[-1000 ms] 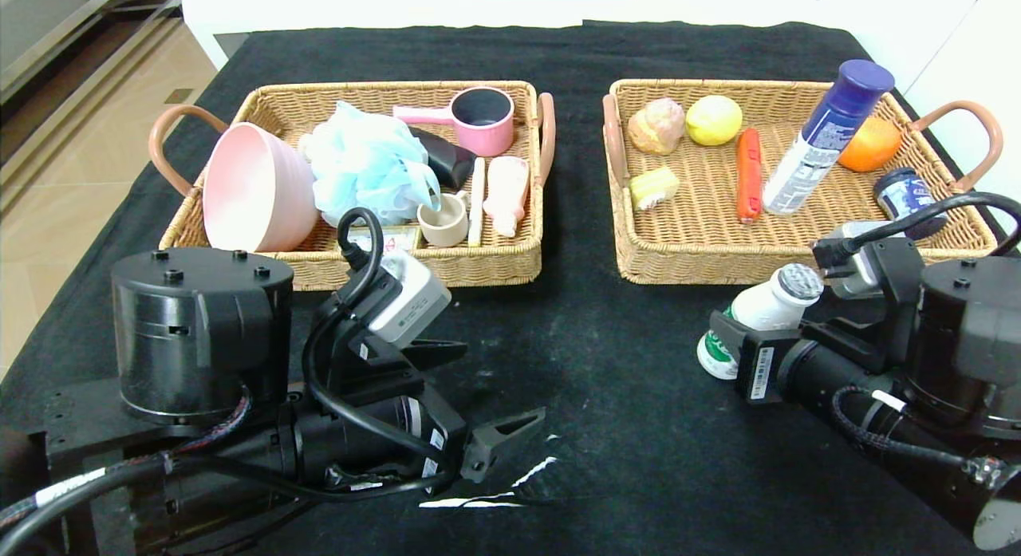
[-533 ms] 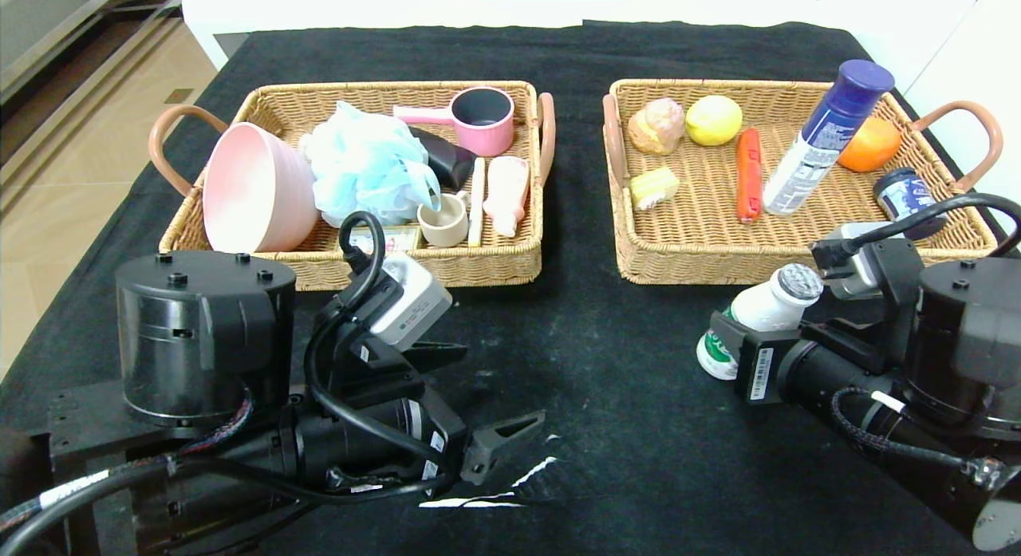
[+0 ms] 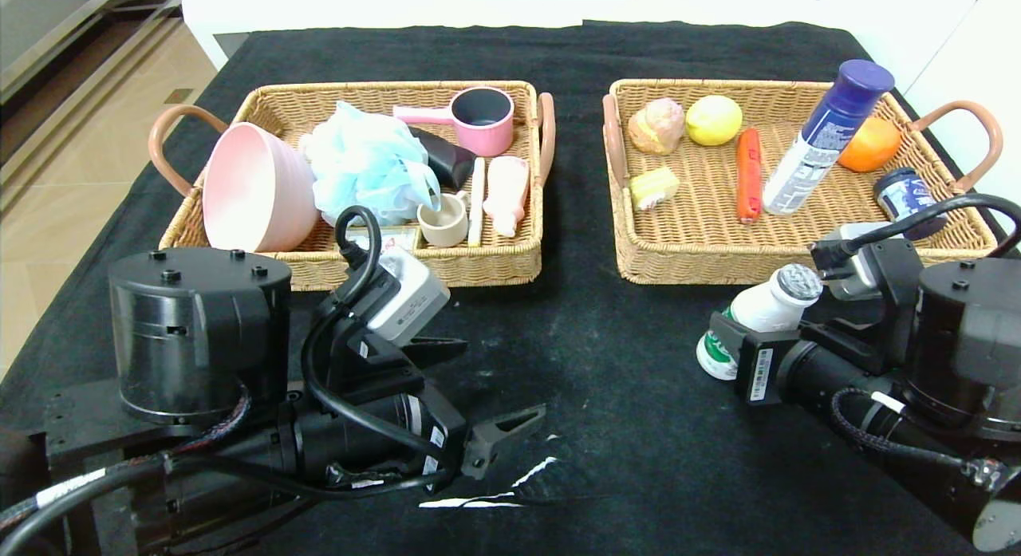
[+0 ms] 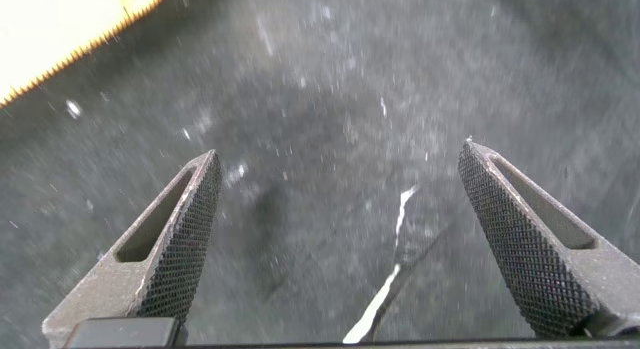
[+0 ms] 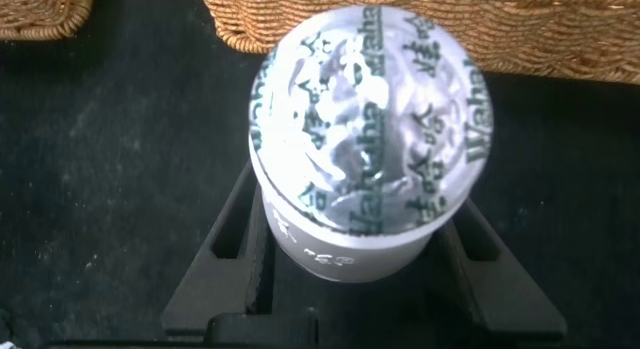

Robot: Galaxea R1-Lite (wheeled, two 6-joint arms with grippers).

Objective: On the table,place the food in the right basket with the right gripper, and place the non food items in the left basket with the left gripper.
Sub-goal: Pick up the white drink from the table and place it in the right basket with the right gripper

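**Last drink bottle in hand, sorting nearly done**

Nearest, at about 7 o'clock on the black-covered bench (image 3: 590, 364), the left gripper (image 3: 471, 392) hovers low with its fingers (image 4: 175, 244) spread wide and nothing between them.

At 4 o'clock, the right gripper (image 5: 350, 269) has its fingers closed around the small white foil-capped drink bottle (image 3: 762, 313), which tilts toward the basket ahead and sits just short of its near rim. Apart from it, I see no loose item on the cloth.

Farther off at 11 o'clock, the left wicker basket (image 3: 494, 265) holds a pink bowl, a blue bath pouf, a pink saucepan, a beige cup and other wares.

At 1 o'clock, the right wicker basket (image 3: 678, 265) holds a bread roll, lemon, carrot-like stick, cake piece and orange, plus a blue-capped spray can (image 3: 825, 137) and a small dark jar.

By my reading, only this bottle remains to go in.
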